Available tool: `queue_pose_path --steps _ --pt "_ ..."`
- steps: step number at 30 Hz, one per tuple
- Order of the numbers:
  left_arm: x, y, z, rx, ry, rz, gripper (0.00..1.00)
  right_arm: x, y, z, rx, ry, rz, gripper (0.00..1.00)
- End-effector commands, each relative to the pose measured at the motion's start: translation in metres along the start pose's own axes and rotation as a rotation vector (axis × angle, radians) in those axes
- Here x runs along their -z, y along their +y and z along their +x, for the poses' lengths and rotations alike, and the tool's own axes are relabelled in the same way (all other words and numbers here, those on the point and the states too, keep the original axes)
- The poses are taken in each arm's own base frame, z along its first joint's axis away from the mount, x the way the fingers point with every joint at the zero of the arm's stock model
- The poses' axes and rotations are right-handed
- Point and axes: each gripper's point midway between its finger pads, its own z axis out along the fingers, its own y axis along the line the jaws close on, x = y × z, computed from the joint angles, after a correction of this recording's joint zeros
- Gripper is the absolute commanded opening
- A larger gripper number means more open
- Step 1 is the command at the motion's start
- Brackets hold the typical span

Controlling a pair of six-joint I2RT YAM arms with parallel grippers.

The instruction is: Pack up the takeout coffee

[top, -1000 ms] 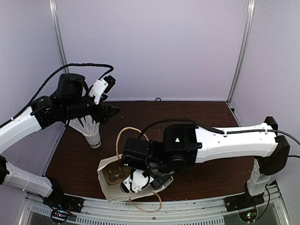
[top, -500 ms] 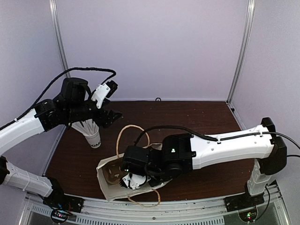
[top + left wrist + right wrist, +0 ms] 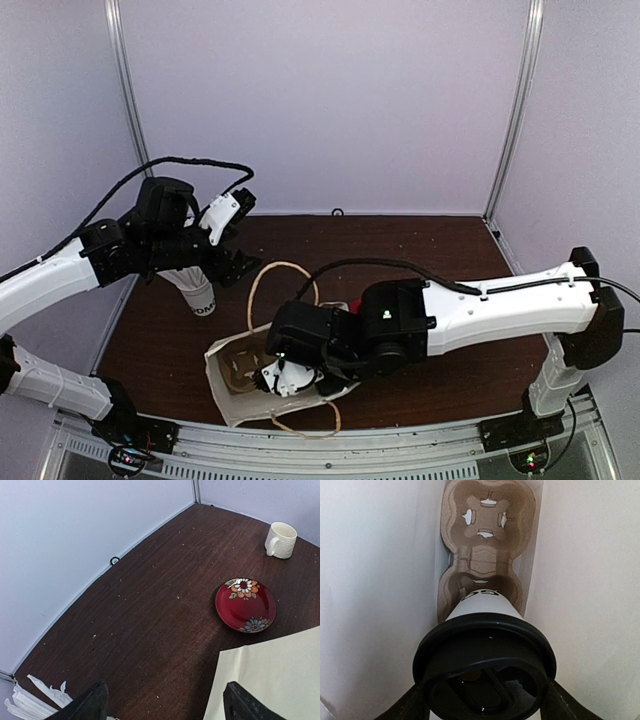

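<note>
While the right claw [image 3: 482,706] grips the cup [image 3: 482,611], lilac walls [image 3: 330,100] enclose the table [image 3: 450,250].

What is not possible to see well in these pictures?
Top view: cup in the bag, hidden by the right arm.
Right wrist: cup's base and most letters, behind its lid; seated in carrier or not, unclear.
Left wrist: what holds the sticks, cut off by the bottom edge.

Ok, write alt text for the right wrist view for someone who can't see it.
The right hand grips a white cup with a black lid inside a white bag, its base at the near pocket of a brown cardboard carrier on the bag's floor. The carrier's far pocket is empty.
</note>
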Motion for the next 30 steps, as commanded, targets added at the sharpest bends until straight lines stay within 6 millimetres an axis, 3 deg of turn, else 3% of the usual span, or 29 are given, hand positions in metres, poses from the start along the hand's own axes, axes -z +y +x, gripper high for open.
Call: queue_pose_path --steps 1,13,22,30 --pt "0.002 0.002 -0.003 -0.011 -0.029 -0.006 0.83 0.009 0.001 0.004 -0.043 -0.027 0.004 0.57" --pt "0.002 0.015 0.014 -0.007 -0.035 -0.078 0.83 0.017 0.034 -0.001 0.037 -0.041 0.027 0.57" --pt "0.005 0.017 0.022 -0.011 -0.034 -0.098 0.83 0.018 0.018 -0.003 0.037 -0.027 0.124 0.57" --pt "-0.005 0.001 0.028 -0.017 -0.006 -0.005 0.83 0.006 0.007 0.001 0.016 -0.002 0.146 0.57"
